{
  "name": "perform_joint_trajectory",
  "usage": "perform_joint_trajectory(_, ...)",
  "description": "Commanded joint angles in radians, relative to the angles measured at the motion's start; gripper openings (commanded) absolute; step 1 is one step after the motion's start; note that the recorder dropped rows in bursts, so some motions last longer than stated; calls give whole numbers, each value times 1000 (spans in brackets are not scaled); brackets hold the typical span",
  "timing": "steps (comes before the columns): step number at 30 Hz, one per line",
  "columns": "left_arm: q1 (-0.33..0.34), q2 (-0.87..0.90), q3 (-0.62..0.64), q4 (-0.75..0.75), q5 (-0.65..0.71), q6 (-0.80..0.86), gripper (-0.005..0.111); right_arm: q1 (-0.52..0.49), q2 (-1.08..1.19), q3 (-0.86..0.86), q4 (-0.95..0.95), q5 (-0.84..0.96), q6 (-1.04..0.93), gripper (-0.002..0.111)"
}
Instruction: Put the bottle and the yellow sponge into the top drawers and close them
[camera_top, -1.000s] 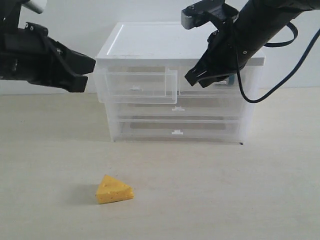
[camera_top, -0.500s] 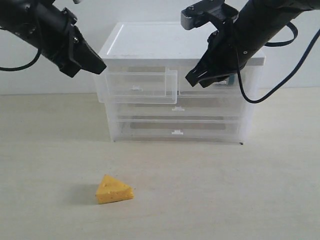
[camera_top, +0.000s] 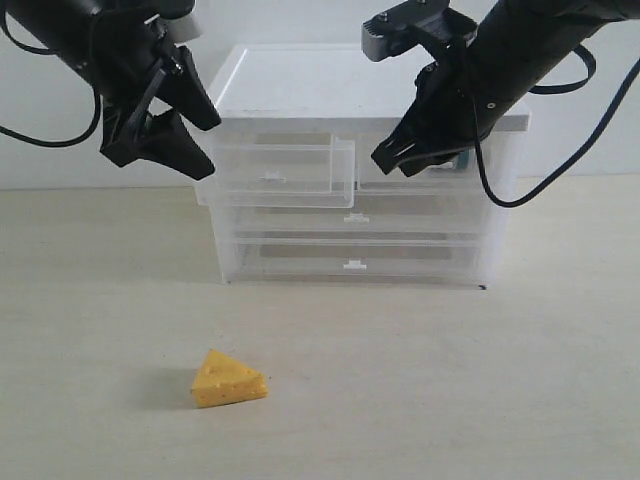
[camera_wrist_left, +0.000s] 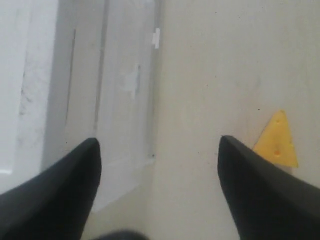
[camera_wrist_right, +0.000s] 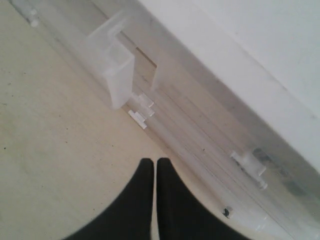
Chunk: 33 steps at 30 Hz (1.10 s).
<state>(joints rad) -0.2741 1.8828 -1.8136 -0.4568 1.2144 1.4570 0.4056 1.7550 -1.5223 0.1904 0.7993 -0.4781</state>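
The left pincer (camera_top: 208, 147), black fingers spread apart and holding nothing, hangs just beside the left end of the white-topped translucent plastic drawer cabinet (camera_top: 300, 95). The porous yellow-orange wedge sponge (camera_top: 229, 379) lies on the pale tabletop (camera_top: 480, 380), well in front of the cabinet's left side. The cabinet's clear half-width top left drawer (camera_top: 270, 172) stands pulled out. The right pincer (camera_top: 385, 160), fingers pressed together on nothing, sits at the front of the clear top right drawer (camera_top: 430, 182), which lies flush with the cabinet; a teal speck (camera_top: 462, 158) shows inside, too hidden to name
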Motion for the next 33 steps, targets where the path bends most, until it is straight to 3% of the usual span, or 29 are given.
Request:
perform_joint_trajectory(1, -30, 15, -4, -19, -17, 90, 64, -7, 1, -7, -2, 1, -7, 0)
perform_joint_trajectory(20, -41, 88, -6, 11, -131, 120, 63, -7, 1, -7, 0, 1, -11, 0)
perform_joint_trajectory(23, -41, 88, -6, 9, -136, 106, 47, -7, 1, -7, 0, -3, -10, 0)
perform_joint_trajectory(27, -41, 88, -6, 9, -144, 106, 5, -7, 1, -7, 0, -3, -10, 0)
perform_joint_trajectory(33, -41, 85, -6, 19, -122, 106, 4, -7, 1, -7, 0, -9, -10, 0)
